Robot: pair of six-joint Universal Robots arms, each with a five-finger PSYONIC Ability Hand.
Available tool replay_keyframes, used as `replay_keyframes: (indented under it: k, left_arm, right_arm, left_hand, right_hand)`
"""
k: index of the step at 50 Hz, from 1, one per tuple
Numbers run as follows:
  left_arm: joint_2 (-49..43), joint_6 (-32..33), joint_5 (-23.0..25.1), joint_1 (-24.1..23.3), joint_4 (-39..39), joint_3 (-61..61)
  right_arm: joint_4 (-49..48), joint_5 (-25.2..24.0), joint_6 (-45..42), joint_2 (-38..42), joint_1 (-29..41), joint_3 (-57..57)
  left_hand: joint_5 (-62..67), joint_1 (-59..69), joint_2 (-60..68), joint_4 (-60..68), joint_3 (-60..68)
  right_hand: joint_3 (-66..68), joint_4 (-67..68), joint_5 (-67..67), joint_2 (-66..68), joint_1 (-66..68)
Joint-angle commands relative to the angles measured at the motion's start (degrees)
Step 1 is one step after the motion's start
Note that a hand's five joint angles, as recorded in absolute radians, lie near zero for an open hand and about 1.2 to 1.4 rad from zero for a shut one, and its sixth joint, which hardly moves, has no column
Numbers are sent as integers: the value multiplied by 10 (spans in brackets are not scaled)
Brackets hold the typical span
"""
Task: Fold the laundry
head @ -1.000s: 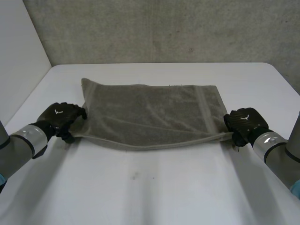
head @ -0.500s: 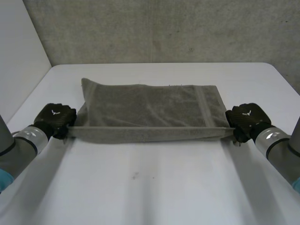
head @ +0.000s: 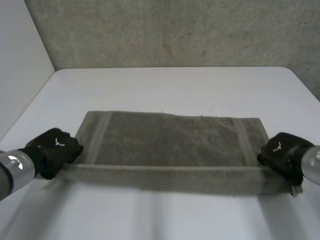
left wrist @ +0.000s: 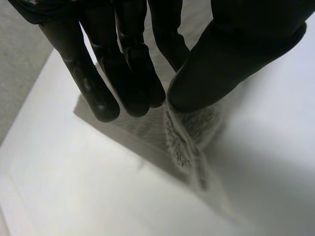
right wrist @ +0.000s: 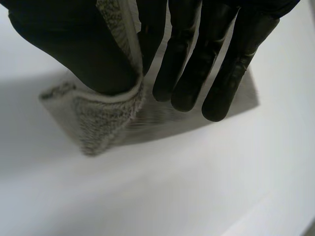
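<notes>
the towel [head: 170,142] lies flat across the near half of the white table [head: 170,85], long side running left to right, with a woven band near each short end. its near edge is raised off the surface and drawn into a straight strip between my two hands.

i judge it to be soft, looped terry: light, limp and with no stiffness of its own, so any unsupported stretch will sag or curl. the pile looks grippy rather than slick, and nothing about it is fragile, so a firm pinch should do no harm. the corners are the places to take it, with both ends taut so the edge travels as one line.

the left hand [head: 55,150] is at the near left corner. in its wrist view the thumb presses a tuft of cloth against the fingers [left wrist: 133,83], which stay nearly straight. the right hand [head: 282,152] is at the near right corner, its thumb clamping the hemmed edge against its fingers [right wrist: 179,73], with the corner drooping just below the pinch.

by my count there is one towel, one table and two hands, both holding cloth.
</notes>
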Motion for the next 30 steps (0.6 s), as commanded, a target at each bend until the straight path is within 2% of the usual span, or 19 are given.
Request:
replay_keyframes:
  k: [1, 3, 4, 6, 9, 11, 12, 14, 17, 30]
  left_arm:
    - [-120, -6, -3, -23, 114, 63]
    - [-181, -8, -8, -43, 162, 106]
    - [-181, -8, -8, -43, 162, 107]
    - [-236, -13, -20, -51, 213, 154]
    - [-262, -20, -28, -53, 243, 179]
    - [-302, -53, -39, -62, 307, 222]
    - [-302, -53, -39, -62, 307, 223]
    - [-345, -93, -51, -71, 370, 269]
    - [-387, -108, -71, -73, 405, 319]
    - [-501, -109, -85, -91, 399, 454]
  right_arm:
    - [-141, 60, 42, 107, 36, -55]
    - [-218, 87, 59, 151, 53, -86]
    - [-218, 87, 59, 151, 53, -87]
    - [-306, 90, 64, 191, 58, -108]
    - [-346, 91, 61, 209, 61, -117]
    - [-415, 91, 58, 244, 64, -139]
    - [-415, 91, 58, 244, 64, -139]
    - [-460, 95, 59, 276, 71, -167]
    - [-481, 99, 58, 309, 75, -196]
    - [-496, 112, 62, 361, 78, -249]
  left_hand:
    - [110, 132, 103, 103, 104]
    - [110, 132, 103, 103, 104]
    - [110, 132, 103, 103, 104]
    - [110, 132, 103, 103, 104]
    - [110, 132, 103, 103, 104]
    - [110, 132, 103, 103, 104]
    - [110, 132, 103, 103, 104]
    - [110, 132, 103, 103, 104]
    - [110, 132, 103, 103, 104]
    - [110, 132, 103, 103, 104]
  right_hand:
    - [120, 116, 134, 127, 245]
    - [120, 116, 134, 127, 245]
    - [120, 116, 134, 127, 245]
    - [120, 116, 134, 127, 245]
    - [120, 116, 134, 127, 245]
    - [120, 116, 134, 127, 245]
    - [120, 116, 134, 127, 245]
    - [120, 116, 134, 127, 245]
    - [120, 116, 134, 127, 245]
    - [120, 116, 134, 127, 245]
